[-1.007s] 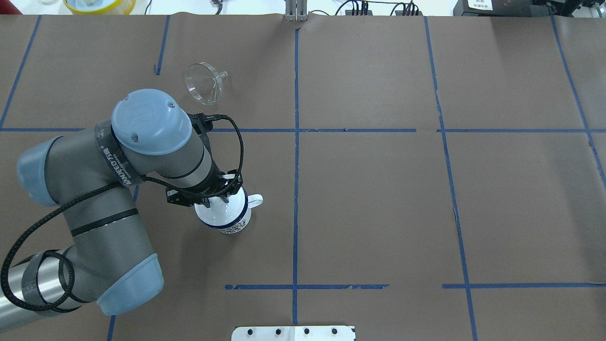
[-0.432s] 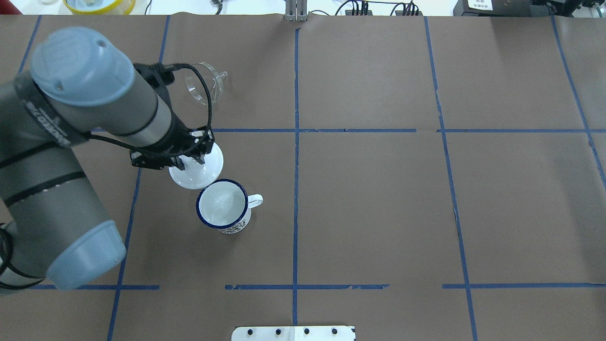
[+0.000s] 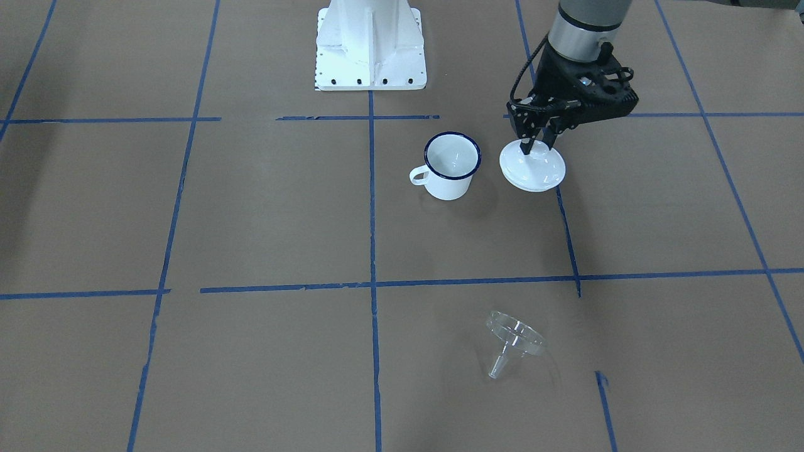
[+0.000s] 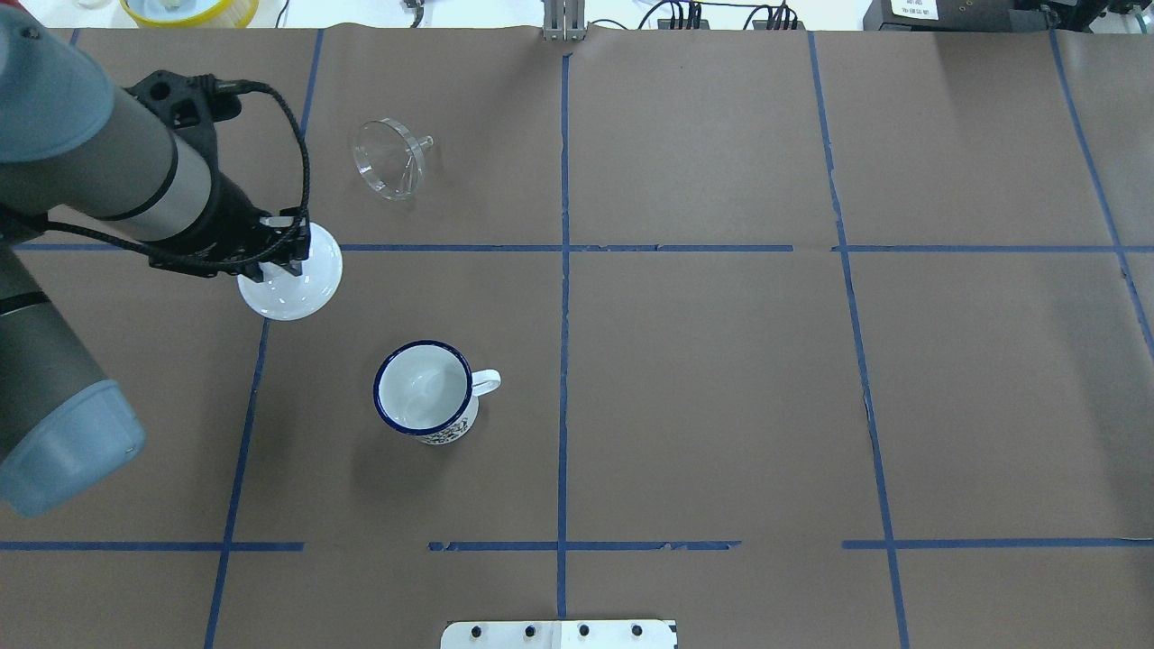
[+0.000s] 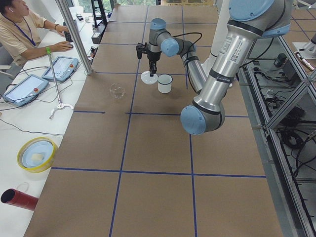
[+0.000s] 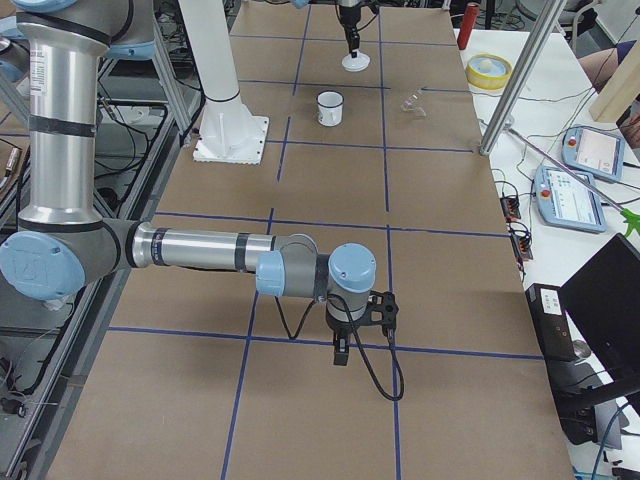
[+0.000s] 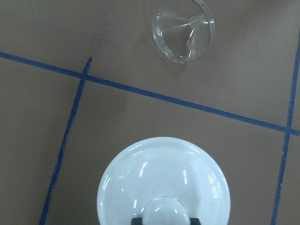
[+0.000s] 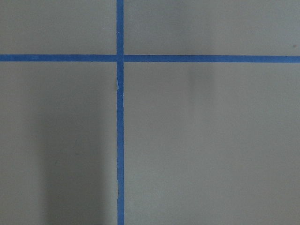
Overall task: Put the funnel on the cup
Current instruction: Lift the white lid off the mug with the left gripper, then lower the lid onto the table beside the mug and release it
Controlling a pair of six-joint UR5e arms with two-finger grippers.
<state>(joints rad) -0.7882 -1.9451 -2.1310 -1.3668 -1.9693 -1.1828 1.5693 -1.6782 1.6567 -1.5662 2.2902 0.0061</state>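
The clear funnel (image 4: 389, 160) lies on its side on the brown table, far from the robot; it also shows in the front view (image 3: 512, 342) and the left wrist view (image 7: 183, 30). The white cup (image 4: 424, 389) with a dark blue rim stands upright and uncovered, handle to the right; it also shows in the front view (image 3: 451, 166). My left gripper (image 4: 284, 257) is shut on the knob of a white domed lid (image 4: 290, 284), held in the air beside the cup, between cup and funnel. My right gripper (image 6: 340, 355) shows only in the exterior right view, low over the table; I cannot tell its state.
The robot's white base plate (image 3: 370, 44) stands at the near table edge. Blue tape lines (image 4: 563, 270) cross the brown paper. A yellow dish (image 5: 37, 153) and a red tube (image 5: 17, 197) lie on the operators' side table.
My left gripper has lifted the white lid off the cup and carried it left and farther from the robot. The cup stands uncovered. The funnel has not moved.
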